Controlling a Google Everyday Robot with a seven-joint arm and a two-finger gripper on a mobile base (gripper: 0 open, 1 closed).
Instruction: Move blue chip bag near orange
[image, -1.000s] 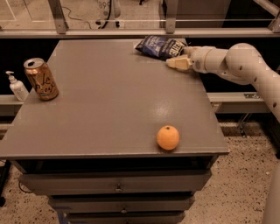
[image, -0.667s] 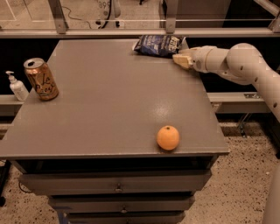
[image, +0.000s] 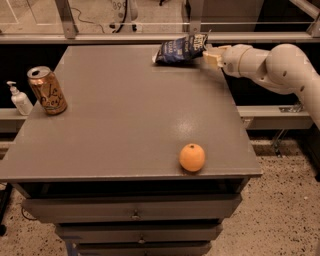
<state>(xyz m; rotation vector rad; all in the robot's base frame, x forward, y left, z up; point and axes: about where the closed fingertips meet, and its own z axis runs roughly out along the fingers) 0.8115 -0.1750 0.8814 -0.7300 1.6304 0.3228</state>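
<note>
The blue chip bag (image: 180, 49) lies at the far edge of the grey table (image: 125, 115), right of centre, with its right end tipped up a little. My gripper (image: 212, 54) is at the bag's right end, touching or nearly touching it, on a white arm (image: 272, 65) that reaches in from the right. The orange (image: 192, 157) sits near the table's front edge, right of centre, far from the bag.
A gold-orange drink can (image: 47, 90) stands at the table's left edge. A small white pump bottle (image: 19, 98) stands on a ledge just left of the table. A rail runs behind the table. Drawers sit under the tabletop.
My gripper has moved up a little and now sits at the bag's right end. The bag has shifted slightly left and back. The orange and can have not moved.
</note>
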